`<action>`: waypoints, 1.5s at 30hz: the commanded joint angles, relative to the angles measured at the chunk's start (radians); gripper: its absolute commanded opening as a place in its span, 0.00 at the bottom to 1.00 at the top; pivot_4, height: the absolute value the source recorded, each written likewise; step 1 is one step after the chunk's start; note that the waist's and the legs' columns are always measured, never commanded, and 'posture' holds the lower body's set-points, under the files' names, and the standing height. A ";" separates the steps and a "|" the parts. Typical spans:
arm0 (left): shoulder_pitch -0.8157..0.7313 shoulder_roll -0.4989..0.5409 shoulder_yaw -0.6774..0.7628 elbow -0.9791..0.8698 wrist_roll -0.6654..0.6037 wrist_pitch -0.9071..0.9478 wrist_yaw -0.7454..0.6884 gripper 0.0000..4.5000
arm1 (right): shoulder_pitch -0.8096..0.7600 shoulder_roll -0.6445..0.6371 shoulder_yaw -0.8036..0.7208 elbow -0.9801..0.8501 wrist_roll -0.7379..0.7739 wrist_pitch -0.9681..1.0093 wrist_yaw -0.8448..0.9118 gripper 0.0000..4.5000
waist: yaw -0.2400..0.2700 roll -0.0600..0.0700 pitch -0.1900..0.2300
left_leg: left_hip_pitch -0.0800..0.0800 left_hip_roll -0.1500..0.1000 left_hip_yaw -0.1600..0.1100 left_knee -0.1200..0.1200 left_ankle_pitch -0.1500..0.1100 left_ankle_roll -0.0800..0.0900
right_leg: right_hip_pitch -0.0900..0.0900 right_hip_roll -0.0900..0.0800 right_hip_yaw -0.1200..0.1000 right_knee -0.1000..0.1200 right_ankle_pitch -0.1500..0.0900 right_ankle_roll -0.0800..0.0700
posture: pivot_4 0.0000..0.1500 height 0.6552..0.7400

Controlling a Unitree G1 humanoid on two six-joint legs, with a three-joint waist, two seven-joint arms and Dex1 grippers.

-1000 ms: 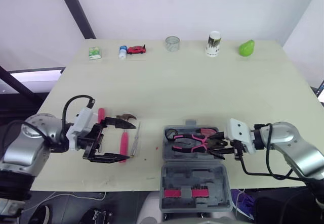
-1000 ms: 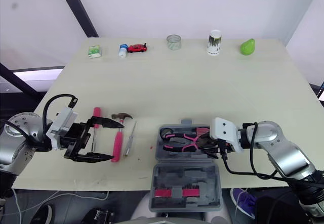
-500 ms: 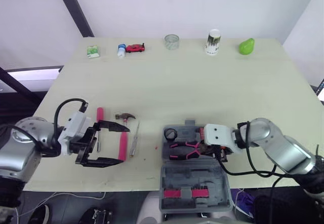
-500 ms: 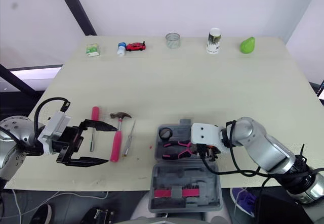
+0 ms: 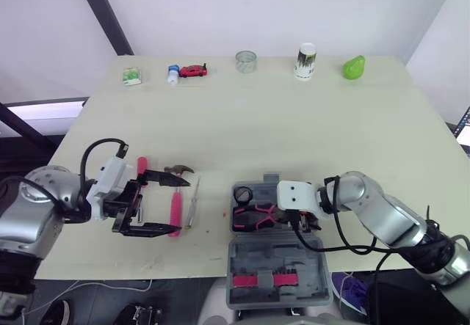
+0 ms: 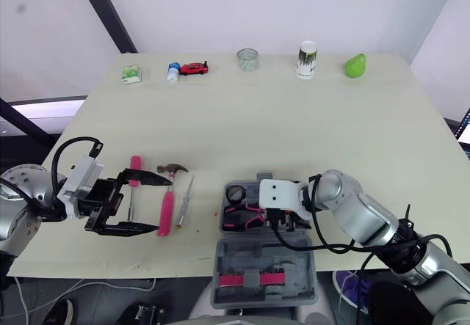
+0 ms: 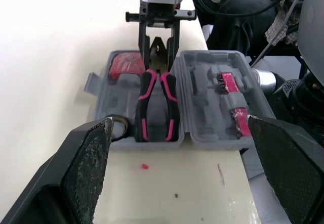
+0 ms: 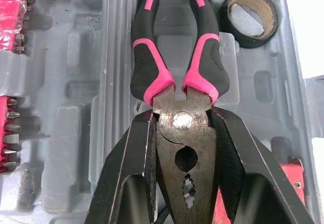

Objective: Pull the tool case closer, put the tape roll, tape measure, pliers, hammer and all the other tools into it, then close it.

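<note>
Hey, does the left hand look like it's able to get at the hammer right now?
Likely yes. The left hand is open, the hammer has its pink handle lying on the table below the fingers, and nothing rests on top of it. A slim metal tool lies close beside the handle and might get nudged.

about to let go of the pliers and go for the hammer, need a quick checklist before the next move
1. Case open: ok, the lid lies flat.
2. Pliers in the case: ok, lying in the tray half. Fully seated: cannot tell.
3. Right gripper released: not ok, its fingers clamp the pliers' head.
4. Tape roll packed: ok, it sits beside the pliers' handles.
5. Left gripper ready: ok, it is open, with the hammer handle well below its fingertips.
6. Other tools packed: not ok, the hammer and screwdrivers lie on the table.
</note>
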 commanded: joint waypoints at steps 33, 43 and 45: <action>-0.026 -0.048 0.048 -0.071 -0.006 0.077 -0.058 1.00 | 0.202 0.213 -0.247 0.381 0.115 -0.595 -0.067 0.02 | 0.000 -0.001 0.000 | 0.001 0.000 0.001 0.006 0.000 0.000 | 0.000 0.000 0.002 0.006 0.000 0.000 | 1.00 1.00; -0.028 -0.057 0.058 -0.081 0.002 0.092 -0.058 1.00 | 0.205 0.239 -0.240 0.453 0.109 -0.634 -0.034 0.02 | 0.004 -0.001 0.000 | 0.001 0.000 0.001 0.006 0.000 0.000 | 0.000 0.000 0.002 0.007 0.000 0.000 | 1.00 1.00; -0.030 -0.058 0.059 -0.080 0.004 0.093 -0.058 1.00 | 0.208 0.241 -0.243 0.449 0.113 -0.633 -0.031 0.02 | 0.004 -0.001 0.000 | 0.001 0.000 0.001 0.006 0.000 0.000 | 0.000 0.000 0.002 0.007 0.000 0.000 | 1.00 1.00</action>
